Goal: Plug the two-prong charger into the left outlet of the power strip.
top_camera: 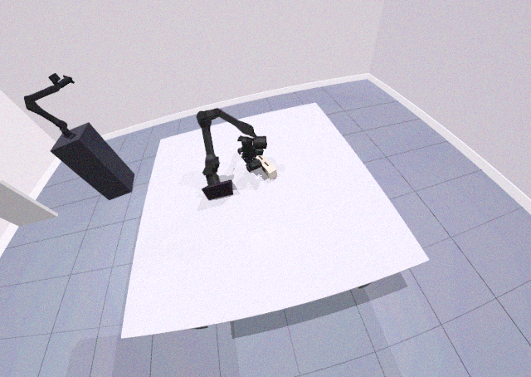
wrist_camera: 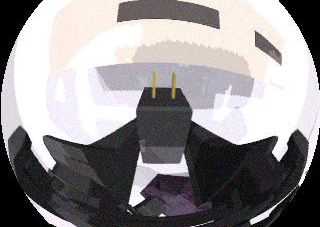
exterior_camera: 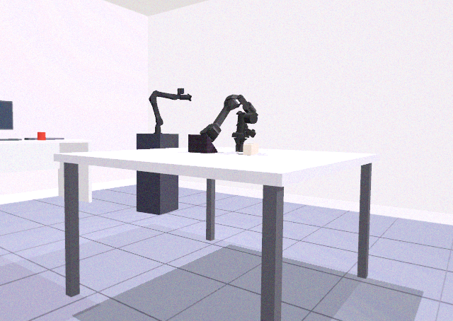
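The power strip [top_camera: 270, 171] [exterior_camera: 250, 149] [wrist_camera: 235, 27] is a beige block on the table. In the wrist view it lies across the top, with one dark outlet [wrist_camera: 168, 14] near the middle and another dark outlet [wrist_camera: 269, 48] at the right. My gripper [wrist_camera: 162, 121] is shut on the black charger [wrist_camera: 164, 124], which sits upright in the view between the fingers. Its two gold prongs [wrist_camera: 154, 85] [wrist_camera: 173, 86] point toward the strip's near side and look short of its edge, not in an outlet. In the top and exterior views the gripper is low, right beside the strip; the charger is hidden there.
The white table [top_camera: 265, 244] [exterior_camera: 164, 164] carries the arm's dark base [top_camera: 217, 189] [exterior_camera: 199, 143] to the left of the strip. A second arm stands on a dark pedestal [top_camera: 96, 163] [exterior_camera: 148, 186] off the table. A desk with a red cup [exterior_camera: 41, 136] is farther left.
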Controlling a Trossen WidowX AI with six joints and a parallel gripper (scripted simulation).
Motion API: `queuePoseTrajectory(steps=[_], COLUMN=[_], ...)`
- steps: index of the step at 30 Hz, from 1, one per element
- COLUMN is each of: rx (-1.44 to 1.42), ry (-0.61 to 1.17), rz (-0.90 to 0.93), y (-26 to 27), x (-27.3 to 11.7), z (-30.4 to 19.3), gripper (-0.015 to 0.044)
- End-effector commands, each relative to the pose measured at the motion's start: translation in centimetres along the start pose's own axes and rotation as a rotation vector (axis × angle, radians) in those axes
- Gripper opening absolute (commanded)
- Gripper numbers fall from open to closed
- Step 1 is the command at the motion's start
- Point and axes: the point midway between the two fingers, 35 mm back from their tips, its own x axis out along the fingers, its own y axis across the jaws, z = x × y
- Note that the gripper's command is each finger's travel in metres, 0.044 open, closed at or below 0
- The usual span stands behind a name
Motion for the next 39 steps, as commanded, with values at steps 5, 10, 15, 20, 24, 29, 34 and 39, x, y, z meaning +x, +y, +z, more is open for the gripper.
queuePoseTrajectory(steps=[5, 10, 15, 20, 24, 29, 34, 39], rx=[0.0, 0.0, 0.0, 0.0, 0.0, 0.0, 0.0, 0.0], ry=[-0.007, -0.007, -0.007, -0.007, -0.007, -0.007, -0.007, -0.007], rz=[0.001, 0.001, 0.001, 0.001, 0.001, 0.001, 0.001, 0.001], y=[0.03, 0.04, 0.04, 0.04, 0.04, 0.04, 0.04, 0.04], x=[-0.12, -0.12, -0.13, -0.13, -0.13, -0.14, -0.14, -0.15], z=[0.32, 0.36, 0.41, 0.45, 0.49, 0.53, 0.58, 0.62], gripper=[0.0, 0.0, 0.0, 0.0, 0.0, 0.0, 0.0, 0.0])
